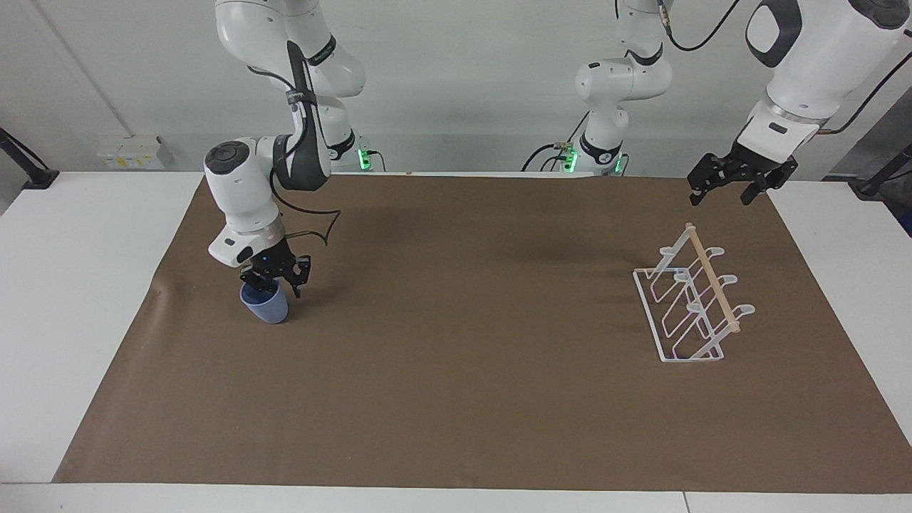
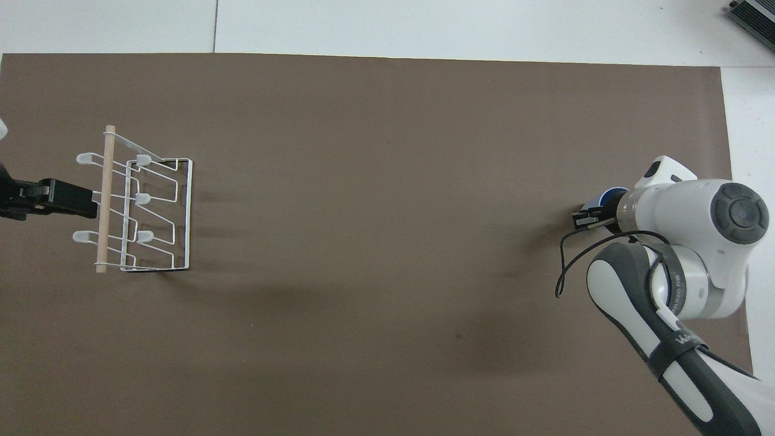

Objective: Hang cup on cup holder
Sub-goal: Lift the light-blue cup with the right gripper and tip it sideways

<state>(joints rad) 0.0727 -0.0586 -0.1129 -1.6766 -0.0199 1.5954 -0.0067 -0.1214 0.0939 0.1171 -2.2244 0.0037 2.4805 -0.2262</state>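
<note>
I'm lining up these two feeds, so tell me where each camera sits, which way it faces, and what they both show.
Facing view: high across the table, looking at the robots; both arms show, cut off at the top, right gripper at the small light-blue plastic cup, left gripper raised near the white wire cup holder with a wooden rod.
Overhead view: high above the robots' end, looking steeply down; the right arm and the left gripper show.
Shared: brown mat, cup holder, cup, turned half around.
</note>
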